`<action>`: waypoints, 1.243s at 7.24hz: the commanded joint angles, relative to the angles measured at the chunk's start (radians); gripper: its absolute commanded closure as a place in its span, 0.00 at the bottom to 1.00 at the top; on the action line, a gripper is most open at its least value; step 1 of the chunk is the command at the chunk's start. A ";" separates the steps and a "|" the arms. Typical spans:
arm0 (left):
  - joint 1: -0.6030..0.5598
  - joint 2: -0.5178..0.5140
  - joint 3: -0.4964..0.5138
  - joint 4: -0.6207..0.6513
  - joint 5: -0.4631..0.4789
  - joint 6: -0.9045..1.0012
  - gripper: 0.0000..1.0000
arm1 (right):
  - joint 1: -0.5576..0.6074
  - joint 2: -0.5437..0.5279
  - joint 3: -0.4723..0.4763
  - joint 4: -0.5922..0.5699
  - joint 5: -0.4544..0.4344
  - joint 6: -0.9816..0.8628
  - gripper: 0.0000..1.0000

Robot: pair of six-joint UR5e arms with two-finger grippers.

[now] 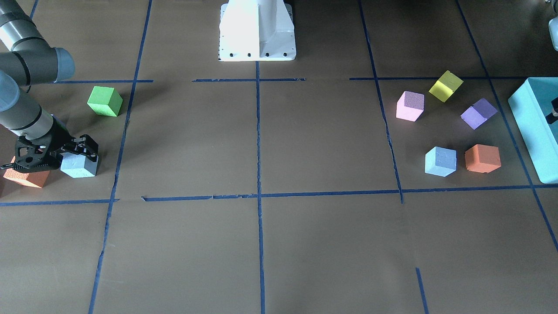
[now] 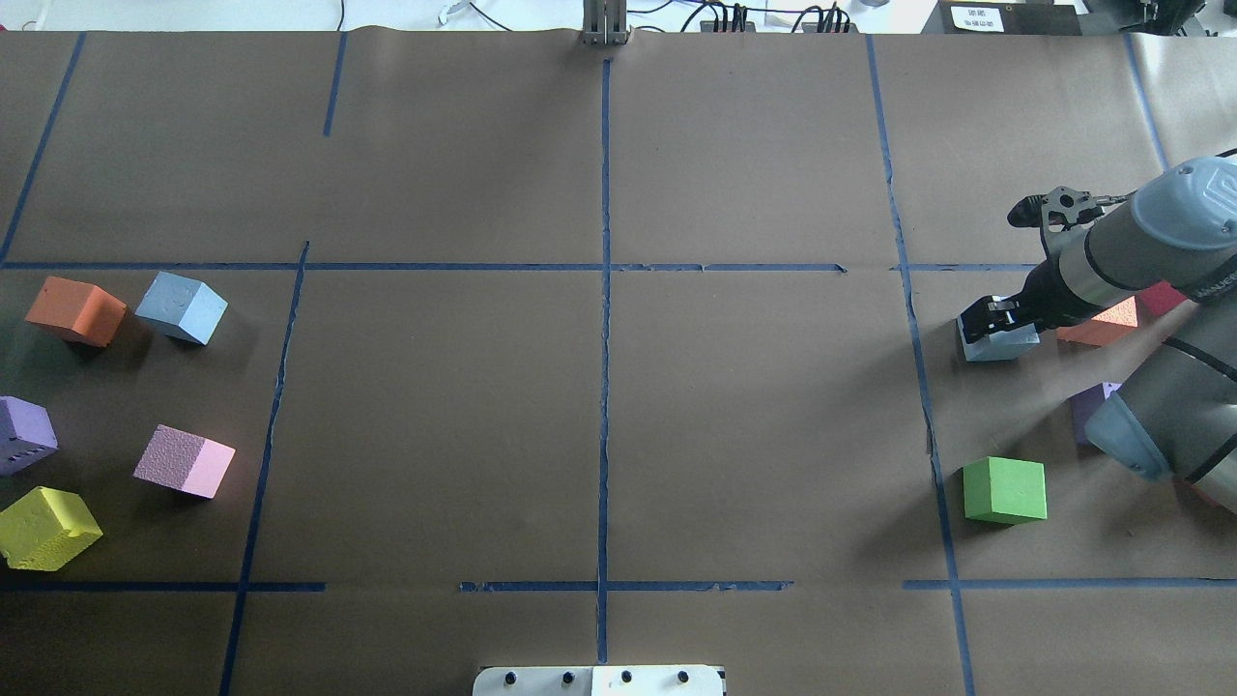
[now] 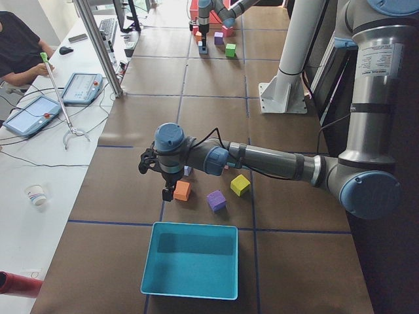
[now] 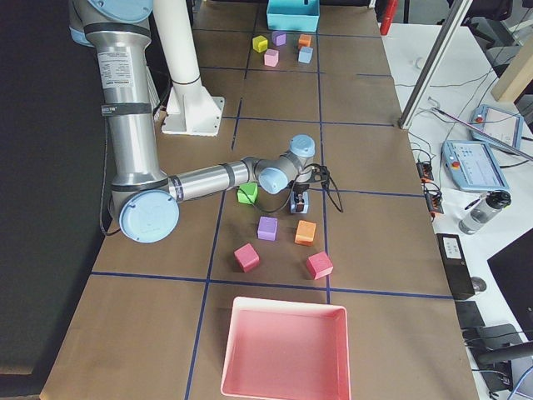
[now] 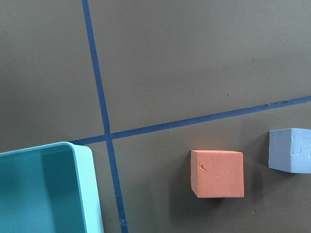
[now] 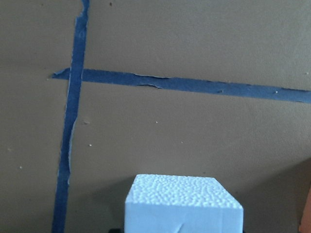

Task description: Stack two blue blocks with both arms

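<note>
Off to the left of the white pedestal base [image 1: 257,30], at the table's end, sits an open-topped teal box [image 3: 190,258]. Only its own smooth floor and walls show inside. At the opposite end, to the base's right, lies a pink tray [image 4: 283,350] that likewise shows only its floor.

On the base's right side, the right gripper [image 1: 77,150] is starting to close around a blue block [image 1: 78,165], with a finger beside each of two opposite faces. The block sits low on the brown paper beside an orange cube [image 1: 26,178]. It is a pale sky-blue foam cube with a grainy, pebbled surface.

The second blue block [image 1: 440,161] rests on the base's left side, just beside another orange cube [image 1: 482,158]. The left gripper [image 3: 168,190] hangs above that group. Whether its fingers are apart or together cannot be told.
</note>
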 commanded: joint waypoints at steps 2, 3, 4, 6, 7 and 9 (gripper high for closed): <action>0.000 0.000 -0.003 0.003 0.000 0.000 0.00 | 0.019 0.003 0.101 -0.015 0.022 0.000 0.93; 0.001 0.000 -0.001 0.005 0.000 -0.002 0.00 | 0.021 0.053 0.121 -0.081 0.020 0.002 0.95; 0.000 0.000 -0.001 0.005 0.000 -0.002 0.00 | 0.019 0.159 0.140 -0.234 0.016 0.003 0.95; 0.000 0.002 -0.004 0.005 0.000 -0.002 0.00 | -0.068 0.372 0.135 -0.454 -0.007 0.093 0.95; 0.000 0.002 -0.003 0.005 0.000 0.000 0.00 | -0.146 0.459 0.109 -0.462 -0.057 0.224 0.95; 0.000 0.005 -0.001 0.005 0.000 0.000 0.00 | -0.295 0.682 -0.077 -0.458 -0.194 0.407 0.95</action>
